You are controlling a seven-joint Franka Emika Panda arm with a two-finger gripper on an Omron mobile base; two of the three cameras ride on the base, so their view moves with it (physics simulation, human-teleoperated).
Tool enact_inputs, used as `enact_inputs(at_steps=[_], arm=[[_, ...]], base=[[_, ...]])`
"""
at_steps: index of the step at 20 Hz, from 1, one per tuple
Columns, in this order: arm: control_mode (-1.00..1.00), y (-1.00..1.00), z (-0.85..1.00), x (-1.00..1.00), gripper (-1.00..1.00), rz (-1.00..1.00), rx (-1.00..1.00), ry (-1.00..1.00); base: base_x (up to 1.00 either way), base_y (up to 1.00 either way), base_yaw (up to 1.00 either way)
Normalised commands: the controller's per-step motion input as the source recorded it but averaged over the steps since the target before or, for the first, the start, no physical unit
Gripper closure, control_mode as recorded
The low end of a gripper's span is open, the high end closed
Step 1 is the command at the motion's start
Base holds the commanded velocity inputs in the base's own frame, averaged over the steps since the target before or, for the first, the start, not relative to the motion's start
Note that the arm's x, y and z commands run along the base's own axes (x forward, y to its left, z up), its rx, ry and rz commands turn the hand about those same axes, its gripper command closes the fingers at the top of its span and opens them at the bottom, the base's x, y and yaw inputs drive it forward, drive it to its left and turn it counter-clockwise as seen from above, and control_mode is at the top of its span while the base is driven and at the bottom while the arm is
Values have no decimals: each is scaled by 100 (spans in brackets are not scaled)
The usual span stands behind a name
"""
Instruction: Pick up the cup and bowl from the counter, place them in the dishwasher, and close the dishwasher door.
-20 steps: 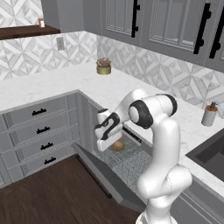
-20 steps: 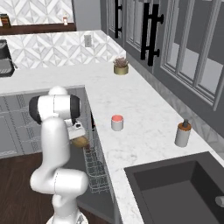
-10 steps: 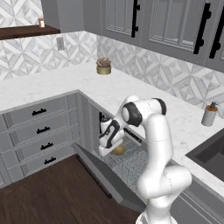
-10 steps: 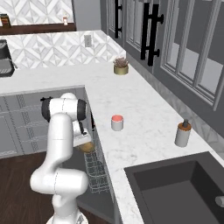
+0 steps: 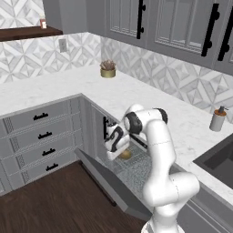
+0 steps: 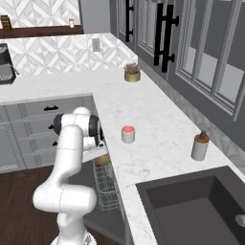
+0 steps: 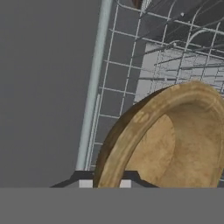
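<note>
- Gripper [image 5: 119, 152] sits low over the open dishwasher [image 5: 136, 170], jaws nearly together, clamped on the rim of the wooden bowl [image 5: 125, 154].
- In the hand view the bowl [image 7: 175, 140] is tilted on edge right at the finger tips, its rim running between them, hollow side facing right.
- Past the bowl in the hand view is the silver wire rack [image 7: 144, 57] with a pale rail [image 7: 94, 87] along its left side.
- Dishwasher door [image 5: 109, 182] is dropped open, below and in front of the gripper.
- From the right base view the bowl [image 6: 102, 159] shows just below the gripper, above the rack [image 6: 106, 189].
- Cup [image 6: 128, 134] stands upright on the bench [image 6: 158, 139], well apart from the gripper, pink-red inside visible.
- Soap bottle [image 6: 200, 146] stands farther along the bench past the cup, near the sink [image 6: 191, 206].
- Small potted plant [image 5: 108, 69] stands at the back of the bench by the wall, far from the gripper.
- Grey drawers [image 5: 41, 136] with black handles are beside the open door.
</note>
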Motion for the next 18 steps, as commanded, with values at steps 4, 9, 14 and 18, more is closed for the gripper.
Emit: enact_inputs(at_steps=[4,9,14,18], arm=[[-100,0,-54,24,100,4,0,-1],[-100,10,-47,-54,-100,0,1,0],[-100,31,-33,-100,-100,0,0,-6],[-100,21,62,-80,-100,0,-1,-31]], base=[[0,0,0],[0,0,0],[0,0,0],[0,0,0]])
